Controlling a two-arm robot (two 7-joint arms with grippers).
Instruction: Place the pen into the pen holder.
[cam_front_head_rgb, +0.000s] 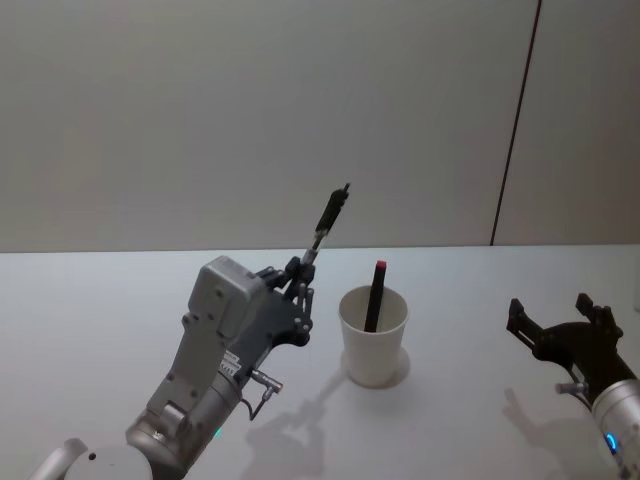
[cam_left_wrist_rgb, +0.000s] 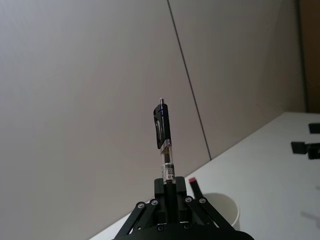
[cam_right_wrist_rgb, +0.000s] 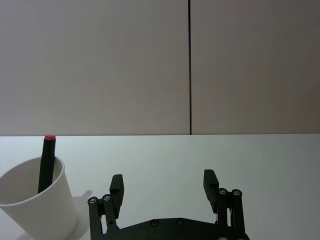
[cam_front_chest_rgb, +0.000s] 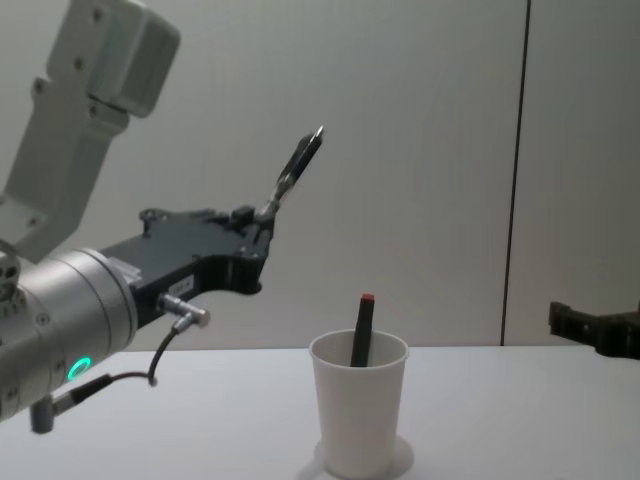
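Left pincer (cam_front_head_rgb: 304, 266) clamps the pen (cam_front_head_rgb: 330, 214) aloft, at ten o'clock from the cup (cam_front_head_rgb: 372, 356); right pincer (cam_front_head_rgb: 552, 309) gapes empty at three.

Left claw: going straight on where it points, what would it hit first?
Probably nothing nearby: the left claw aims its pen up, clear of the paper cup, toward the wall.
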